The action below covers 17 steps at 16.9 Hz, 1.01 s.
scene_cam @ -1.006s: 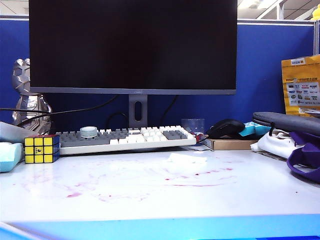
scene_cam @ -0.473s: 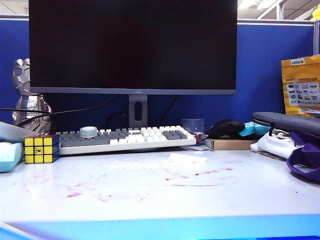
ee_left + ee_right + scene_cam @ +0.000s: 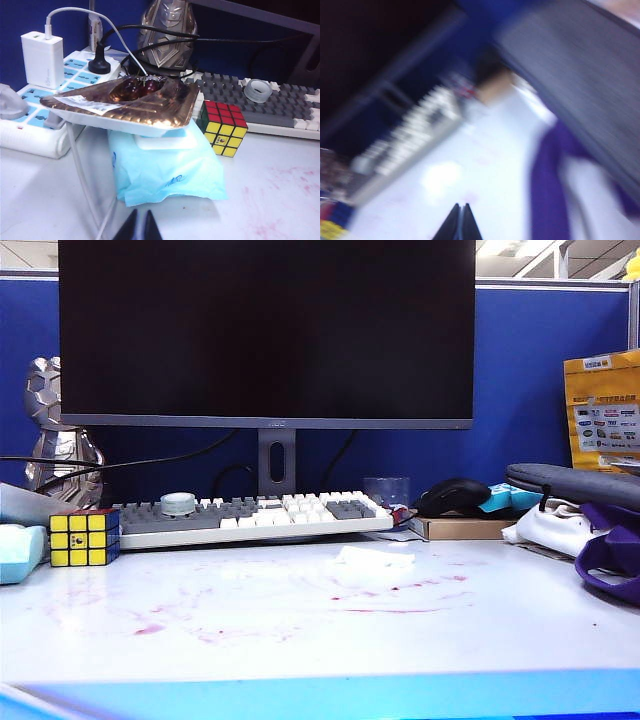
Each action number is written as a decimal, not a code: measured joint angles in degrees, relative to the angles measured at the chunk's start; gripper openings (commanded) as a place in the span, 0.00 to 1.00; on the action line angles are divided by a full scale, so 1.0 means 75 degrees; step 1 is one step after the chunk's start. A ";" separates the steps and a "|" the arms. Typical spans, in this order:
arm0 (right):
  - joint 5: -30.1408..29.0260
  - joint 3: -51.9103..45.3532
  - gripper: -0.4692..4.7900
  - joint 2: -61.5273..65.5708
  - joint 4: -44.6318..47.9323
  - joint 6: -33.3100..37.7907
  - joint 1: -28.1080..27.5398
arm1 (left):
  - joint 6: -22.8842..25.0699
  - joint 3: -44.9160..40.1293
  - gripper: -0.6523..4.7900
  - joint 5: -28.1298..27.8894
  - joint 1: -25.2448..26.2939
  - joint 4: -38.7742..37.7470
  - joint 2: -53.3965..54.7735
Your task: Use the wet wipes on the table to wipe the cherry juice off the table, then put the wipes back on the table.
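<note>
— Blue partition panels stand behind a glossy white tabletop with a light blue front edge. Where are the wet wipes?

— The wet wipes lie crumpled on the tabletop just in front of the keyboard, slightly right of the middle. Nothing grips them.

— And the cherry juice?

— The cherry juice streaks the tabletop just before the wipes, and fainter pink smears spread leftward to a darker blotch.

— The hands?

— Neither shows in the exterior view. The left hand hangs low over the left end of the tabletop, its fingers pressed nearly together around nothing, facing a pale blue packet that bears a gold tray; a puzzle cube sits beside it. The right hand is clenched, also empty; its view is blurred, showing the wipes as a pale patch ahead, with a purple strap to one side.
</note>
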 measured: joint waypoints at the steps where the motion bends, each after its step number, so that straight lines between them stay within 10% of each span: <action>1: -0.0108 0.0251 0.09 0.0003 0.0047 -0.0032 -0.0003 | 0.0000 0.0000 0.17 0.0000 0.0000 0.0000 0.0000; 10: -0.2168 0.6610 0.09 0.5490 -0.0565 -0.2197 0.0023 | 0.0000 0.0000 0.17 0.0000 0.0000 0.0000 0.0000; 17: -0.2629 1.0631 0.09 1.1395 -0.2538 -0.4025 0.2363 | 0.0000 0.0000 0.17 0.0003 0.0000 -0.0003 0.0000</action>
